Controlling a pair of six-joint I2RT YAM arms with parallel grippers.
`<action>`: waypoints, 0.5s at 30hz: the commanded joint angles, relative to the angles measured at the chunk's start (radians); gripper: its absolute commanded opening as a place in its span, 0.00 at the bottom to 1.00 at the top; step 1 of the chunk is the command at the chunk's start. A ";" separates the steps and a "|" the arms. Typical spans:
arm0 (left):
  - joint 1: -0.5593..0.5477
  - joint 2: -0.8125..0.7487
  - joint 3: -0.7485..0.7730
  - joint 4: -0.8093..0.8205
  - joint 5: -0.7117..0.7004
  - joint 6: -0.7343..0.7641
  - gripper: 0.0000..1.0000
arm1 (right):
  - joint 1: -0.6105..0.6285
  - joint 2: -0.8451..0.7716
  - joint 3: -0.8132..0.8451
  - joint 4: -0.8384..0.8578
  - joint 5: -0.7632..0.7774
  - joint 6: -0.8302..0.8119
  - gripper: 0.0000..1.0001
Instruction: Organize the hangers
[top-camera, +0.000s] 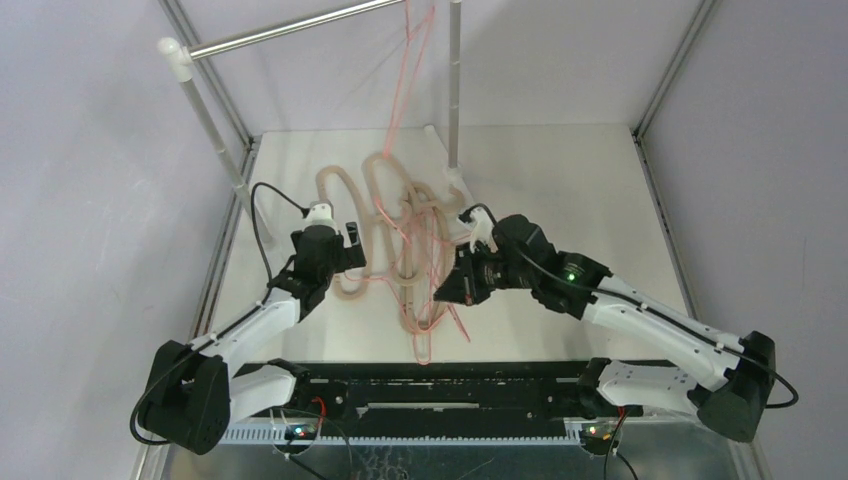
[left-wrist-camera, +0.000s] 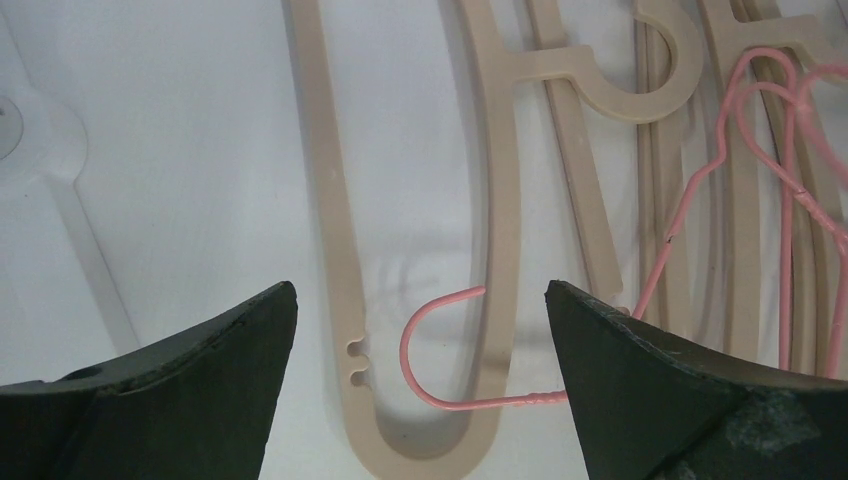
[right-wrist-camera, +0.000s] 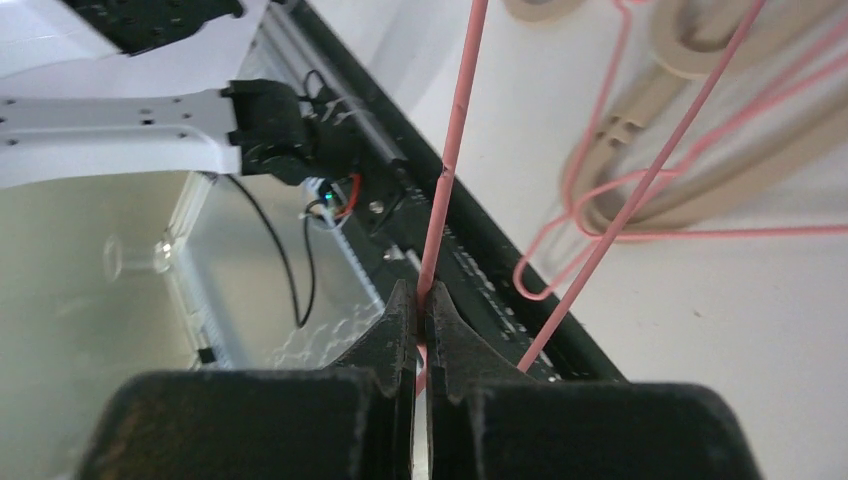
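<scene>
**A:** Start on the left. What is the left gripper (left-wrist-camera: 420, 290) doing?

**B:** Its jaws are spread wide and hold nothing; directly beneath the gap lies the rounded end of a beige hanger (left-wrist-camera: 337, 250); inside that loop, nearer the right-hand finger, sits the hook of a pink wire hanger (left-wrist-camera: 404, 345); more beige and pink ones lie tangled ahead of it and to its right.

**A:** And the right gripper (right-wrist-camera: 420, 295)?

**B:** Pressed together on one thin pink wire (right-wrist-camera: 455, 120), which runs up and away from the fingertips; a second pink wire (right-wrist-camera: 650, 175) crosses just to the right of the pinch, and I judge it is not caught; beige loops rest on the table (top-camera: 560, 180) beyond.

**A:** So what is the step?

**B:** I judge it is drawing that pink hanger out of the pile (top-camera: 400, 215), probably for the rail (top-camera: 290, 28) far ahead of both grippers.

**A:** How can it be done well?

**B:** Raise it slowly and straight; the wire is thin and may swivel or slide in so narrow a pinch; watch the crossing wire for a snag; if the heap starts to lift too, the left gripper could lower onto the beige loop below it and pin it down; ease off if anything drags.
</scene>
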 joint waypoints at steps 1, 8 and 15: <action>-0.003 -0.026 -0.003 0.027 -0.021 -0.006 0.99 | 0.012 0.051 0.115 0.078 -0.140 -0.011 0.00; -0.002 -0.020 0.001 0.032 -0.019 -0.005 0.99 | 0.064 0.115 0.262 0.075 -0.073 -0.053 0.00; -0.003 -0.025 0.001 0.030 -0.020 -0.001 1.00 | 0.076 0.181 0.393 0.188 -0.028 -0.031 0.00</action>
